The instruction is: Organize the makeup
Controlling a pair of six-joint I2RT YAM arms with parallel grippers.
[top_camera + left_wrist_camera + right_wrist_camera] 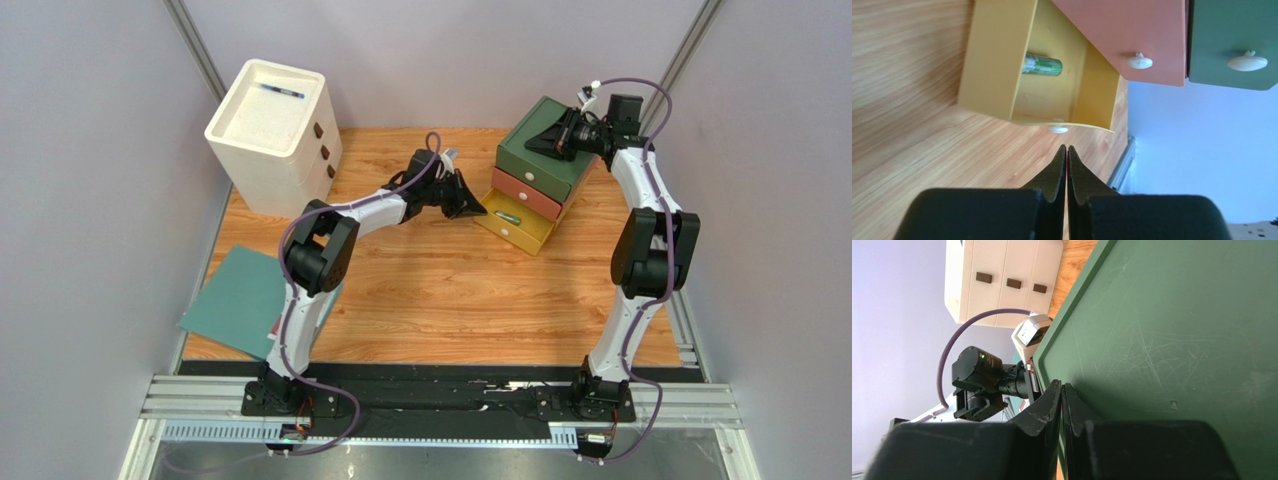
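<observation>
A green makeup tube [1043, 66] lies inside the open yellow bottom drawer [992, 65] of a small coloured chest; from above the tube [508, 216] shows in the drawer [530, 235]. The other makeup is out of view. My left gripper [1067, 148] is shut and empty, just in front of the yellow drawer's white knob [1058, 129]; from above it [478, 211] sits left of the drawer. My right gripper [1061, 385] is shut and empty, resting on the chest's green top [1172, 335], seen from above at the chest's back [535, 143].
The salmon middle drawer [1147, 35] and green top drawer [1237, 40] are closed. A white three-drawer chest [270, 135] with a thin blue pen [282, 92] on top stands back left. A teal folder [240, 300] lies at the table's left edge.
</observation>
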